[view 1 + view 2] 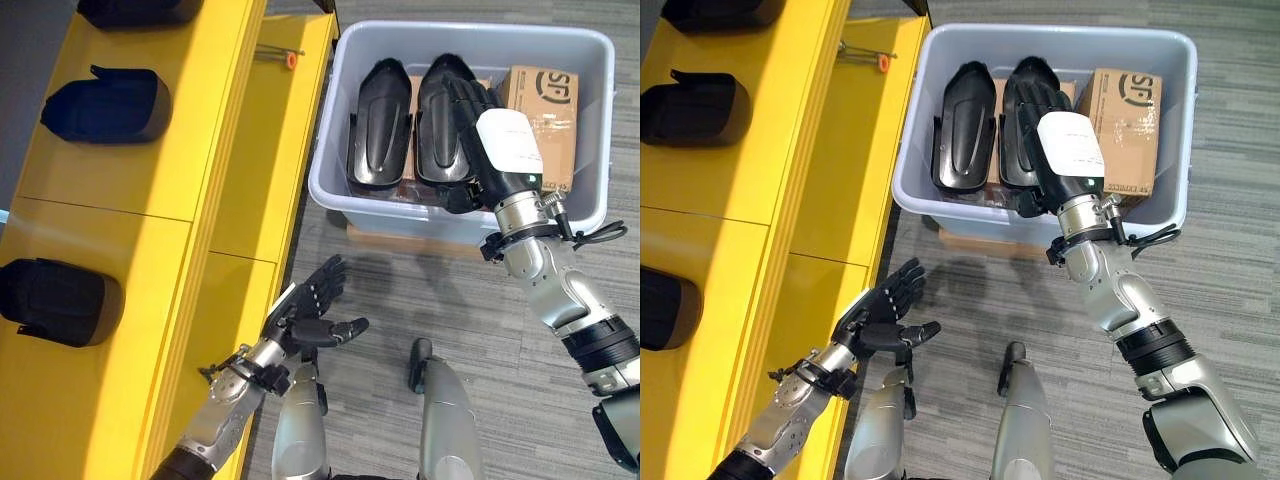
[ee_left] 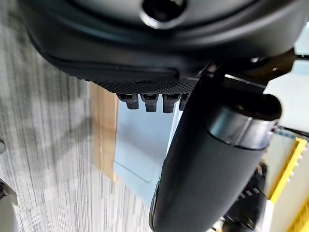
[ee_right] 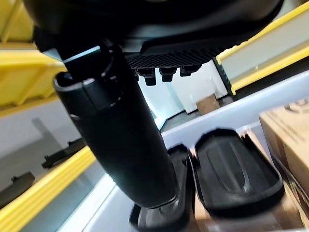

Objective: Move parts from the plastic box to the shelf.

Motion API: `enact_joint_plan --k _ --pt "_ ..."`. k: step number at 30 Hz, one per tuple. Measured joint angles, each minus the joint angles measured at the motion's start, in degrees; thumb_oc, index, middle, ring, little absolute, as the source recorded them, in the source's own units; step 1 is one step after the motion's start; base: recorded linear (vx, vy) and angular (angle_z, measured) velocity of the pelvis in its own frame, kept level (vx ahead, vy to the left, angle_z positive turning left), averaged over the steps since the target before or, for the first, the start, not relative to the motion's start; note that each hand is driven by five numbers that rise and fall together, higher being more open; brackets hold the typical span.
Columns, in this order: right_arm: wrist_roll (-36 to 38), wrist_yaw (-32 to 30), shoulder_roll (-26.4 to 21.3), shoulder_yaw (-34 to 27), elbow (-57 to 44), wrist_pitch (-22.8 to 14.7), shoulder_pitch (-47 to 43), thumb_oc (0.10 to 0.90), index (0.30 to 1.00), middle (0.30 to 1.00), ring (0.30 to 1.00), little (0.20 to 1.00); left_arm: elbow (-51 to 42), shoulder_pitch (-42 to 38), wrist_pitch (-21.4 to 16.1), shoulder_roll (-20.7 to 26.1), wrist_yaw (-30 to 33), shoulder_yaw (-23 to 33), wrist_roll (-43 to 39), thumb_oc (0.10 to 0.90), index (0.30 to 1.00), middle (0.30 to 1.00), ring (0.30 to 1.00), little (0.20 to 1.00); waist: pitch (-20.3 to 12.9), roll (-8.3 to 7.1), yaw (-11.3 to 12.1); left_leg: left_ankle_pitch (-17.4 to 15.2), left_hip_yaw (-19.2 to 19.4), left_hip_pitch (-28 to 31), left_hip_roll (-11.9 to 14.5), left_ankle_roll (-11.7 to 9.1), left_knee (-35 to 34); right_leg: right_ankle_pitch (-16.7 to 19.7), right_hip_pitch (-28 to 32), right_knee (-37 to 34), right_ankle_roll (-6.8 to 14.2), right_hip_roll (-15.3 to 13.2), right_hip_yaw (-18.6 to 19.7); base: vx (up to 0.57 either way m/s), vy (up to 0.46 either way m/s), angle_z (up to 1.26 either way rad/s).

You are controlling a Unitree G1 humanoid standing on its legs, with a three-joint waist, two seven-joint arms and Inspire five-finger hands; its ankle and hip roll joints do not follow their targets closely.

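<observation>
Black parts (image 1: 379,125) flat in plastic box (image 1: 330,170) — long axes horizontal

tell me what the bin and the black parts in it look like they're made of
Bin: looks like pale grey-blue moulded plastic, smooth, slightly translucent, with rounded corners and a rolled rim.
Black parts: probably hard moulded plastic, semi-matte with soft highlights along curved ribs; rubber can't be ruled out.

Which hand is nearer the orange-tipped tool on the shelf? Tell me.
Right. The right hand reaches into the plastic box over the black parts, to the right of the tool. The left hand hangs open lower down, by the shelf front.
</observation>
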Motion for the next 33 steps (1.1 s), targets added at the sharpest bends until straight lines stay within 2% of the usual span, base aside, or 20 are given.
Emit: enact_joint_plan --k 3,7,14,22,33 --pt "-1.33 -0.09 -0.52 0.67 1.92 0.01 -1.56 0.9 1.0 1.0 1.0 1.0 -1.28 -0.49 0.08 0.33 0.03 -0.34 -0.05 0.9 1.0 1.0 1.0 1.0 0.11 0.2 0.23 0.62 -0.58 -2.2 0.02 -0.02 0.39 -0.15 -2.42 1.18 -0.34 0.03 -0.12 -0.06 -0.062 0.04" --pt "-3.4 -0.43 -1.52 1.96 7.22 0.26 -5.19 0.9 1.0 1.0 1.0 1.0 -3.48 -0.79 0.53 0.64 0.04 -0.39 -0.06 0.9 1.0 1.0 1.0 1.0 0.1 0.2 1.72 1.16 -0.89 -3.84 0.03 -0.21 0.41 -0.51 -4.46 2.25 -0.73 -0.19 -0.32 -0.04 -0.07 0.03" --pt "-5.08 -2.76 -1.98 2.76 5.87 1.35 -8.68 0.9 1.0 1.0 1.0 1.0 -3.44 -0.49 2.85 2.26 0.17 -0.93 -0.04 0.9 1.0 1.0 1.0 1.0 0.12 0.17 2.99 1.2 -0.94 -6.65 0.42 -0.18 0.49 -0.45 -7.39 2.73 -1.14 -0.01 -0.41 0.0 -0.02 0.0" --pt "-10.06 -9.23 -3.39 2.72 6.02 1.71 -12.26 0.9 1.0 1.0 1.0 1.0 -5.26 0.25 2.54 3.44 0.11 -0.79 0.65 0.9 1.0 1.0 1.0 1.0 0.12 0.17 3.04 1.2 -1.27 -8.11 -0.03 -0.18 0.66 -0.52 -8.03 2.47 -1.03 -0.47 -0.99 -0.01 -0.03 0.04" --pt "-10.01 -9.42 -4.25 3.89 8.1 5.19 -12.78 0.9 1.0 1.0 1.0 1.0 -7.22 -0.14 2.58 4.59 0.16 -1.15 0.59 0.9 1.0 1.0 1.0 1.0 0.12 0.17 3.43 1.23 -2.05 -10.65 -0.37 -0.25 0.8 -0.42 -10.04 2.3 -0.97 -1.21 -1.2 -0.01 -0.006 0.03"
